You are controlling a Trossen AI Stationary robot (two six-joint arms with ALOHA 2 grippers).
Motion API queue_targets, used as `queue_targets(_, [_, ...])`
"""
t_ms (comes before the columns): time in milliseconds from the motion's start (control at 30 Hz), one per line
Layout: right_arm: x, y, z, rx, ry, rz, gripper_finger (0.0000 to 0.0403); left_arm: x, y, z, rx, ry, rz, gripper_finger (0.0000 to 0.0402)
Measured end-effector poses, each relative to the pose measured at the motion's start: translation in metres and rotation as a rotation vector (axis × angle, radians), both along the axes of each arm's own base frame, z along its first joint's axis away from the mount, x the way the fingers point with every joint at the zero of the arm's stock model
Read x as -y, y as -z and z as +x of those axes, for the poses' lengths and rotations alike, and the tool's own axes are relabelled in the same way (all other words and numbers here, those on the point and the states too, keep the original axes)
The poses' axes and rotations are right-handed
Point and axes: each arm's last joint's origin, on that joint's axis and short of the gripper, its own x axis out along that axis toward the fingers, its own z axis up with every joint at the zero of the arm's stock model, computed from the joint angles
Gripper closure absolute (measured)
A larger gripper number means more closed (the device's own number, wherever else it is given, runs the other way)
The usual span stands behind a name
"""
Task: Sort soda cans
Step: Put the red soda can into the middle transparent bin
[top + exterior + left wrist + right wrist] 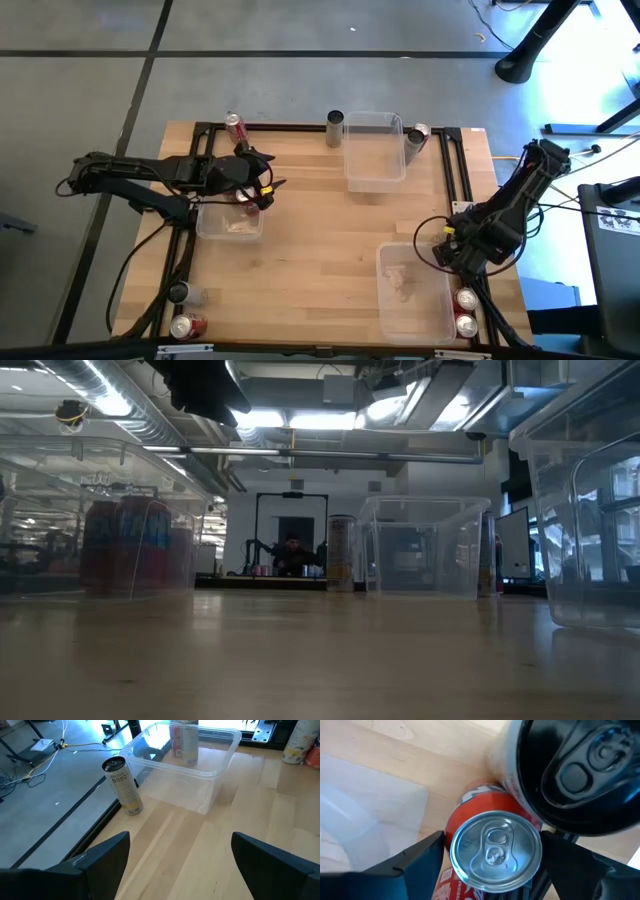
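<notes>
In the high view, soda cans stand around the table's edges: a red can and a dark grey can at the far edge, and two red cans near the right corner. My left gripper hovers open over the left half and holds nothing; its wrist view shows the grey can. My right gripper points down and is open. Its fingers stand on either side of an upright red can's silver top, and I see no touch. A black-topped can stands right beside that can.
Three clear bins sit on the wood: one at the far middle, one under the left arm with a red can at its corner, and one near right. More cans stand far right and near left.
</notes>
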Motion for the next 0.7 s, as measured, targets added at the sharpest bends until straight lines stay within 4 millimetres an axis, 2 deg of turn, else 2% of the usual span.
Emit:
queue_targets(133, [0.0003,0.002,-0.0003,-0.003,-0.002,-0.003,0.0091,0.0,0.0,0.0,0.0,0.0,0.0,0.0066])
queue_targets(400, [-0.0007,0.0022,0.0005,0.004,-0.001,0.007,0.0127,0.0,0.0,0.0,0.0,0.001,0.0,0.0066])
queue_targets(700, [-0.0025,0.0034,0.0018,0.014,0.001,0.023,0.0083,0.0,0.0003,-0.0003,-0.006,0.002,0.003,0.0066])
